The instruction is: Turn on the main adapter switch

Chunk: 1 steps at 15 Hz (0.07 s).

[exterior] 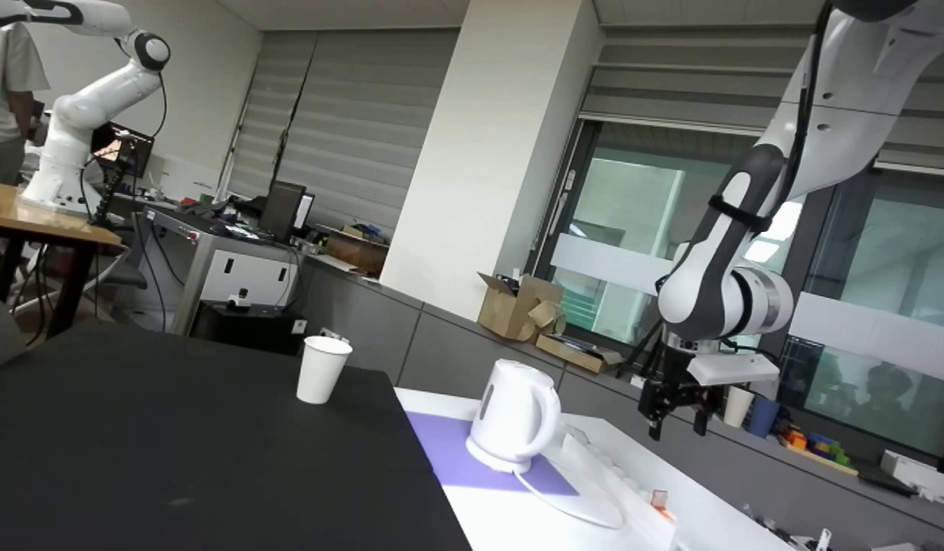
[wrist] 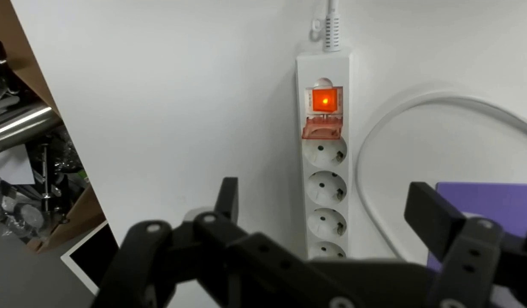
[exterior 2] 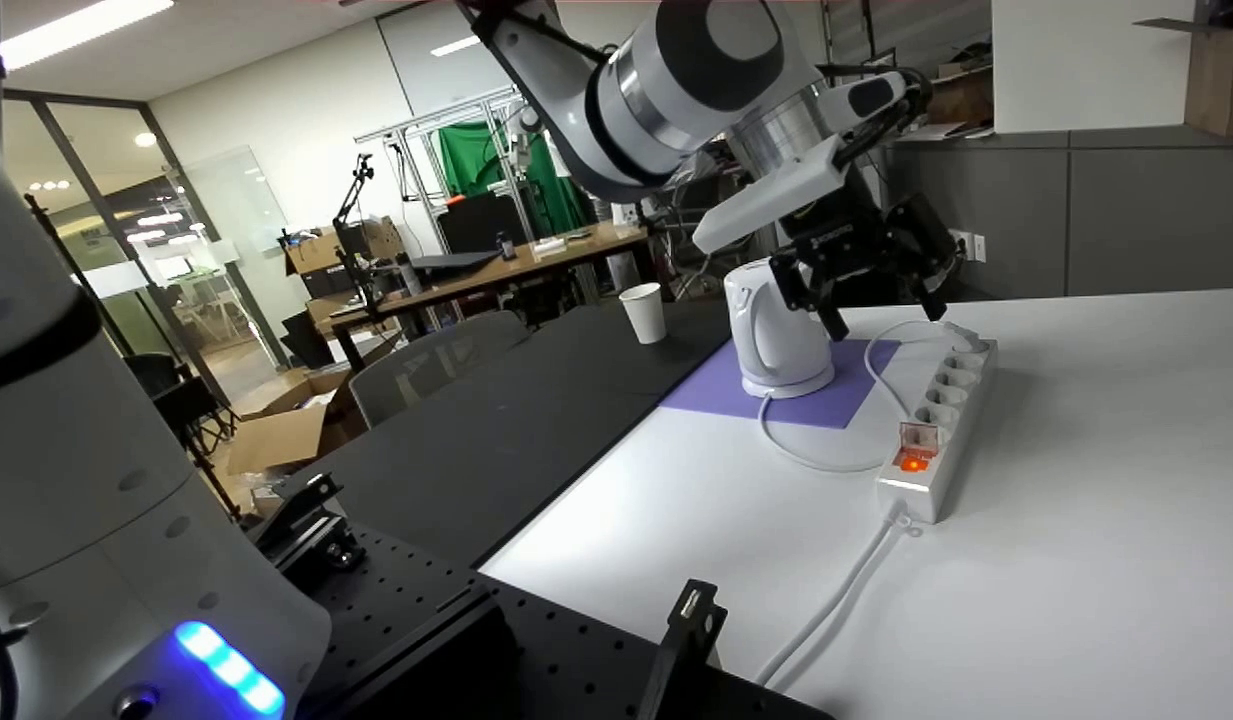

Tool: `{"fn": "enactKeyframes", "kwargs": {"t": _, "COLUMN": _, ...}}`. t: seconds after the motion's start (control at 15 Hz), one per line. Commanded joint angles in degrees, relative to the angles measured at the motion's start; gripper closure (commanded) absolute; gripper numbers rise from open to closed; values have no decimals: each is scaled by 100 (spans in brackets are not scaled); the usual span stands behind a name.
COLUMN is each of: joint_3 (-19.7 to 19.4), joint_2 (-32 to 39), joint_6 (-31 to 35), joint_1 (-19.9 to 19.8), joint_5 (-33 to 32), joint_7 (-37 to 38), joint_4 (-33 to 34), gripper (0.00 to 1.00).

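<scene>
- White tabletop: spreads lower than the pincer, a gap of air between them.
- Black tabletop: off to the pincer's side, well apart.
- Arm: above the pincer, bearing it at its end.
- Purple mat: lower than the pincer; in the wrist view one finger overlaps it.
- White jug: upright on the mat, beside the pincer.
- Main adapter: flat on the white tabletop, lower than the pincer; in the wrist view its sockets run between the fingers.
- Pincer: fingers spread wide.
- Paper cup: on the black tabletop, farther from the pincer than the jug.
- Red cover: flipped back towards the sockets, beyond the pincer's fingertips in the wrist view.
- Switch: lit orange, just past the cover from the pincer.
</scene>
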Motion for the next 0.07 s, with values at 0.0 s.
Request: {"fn": "enactKeyframes", "kwargs": {"t": 0.0, "joint_3": 73, "joint_2": 1, "joint_6": -19, "joint_1": -89, "joint_5": -61, "joint_7": 32, "joint_4": 23, "gripper": 0}}
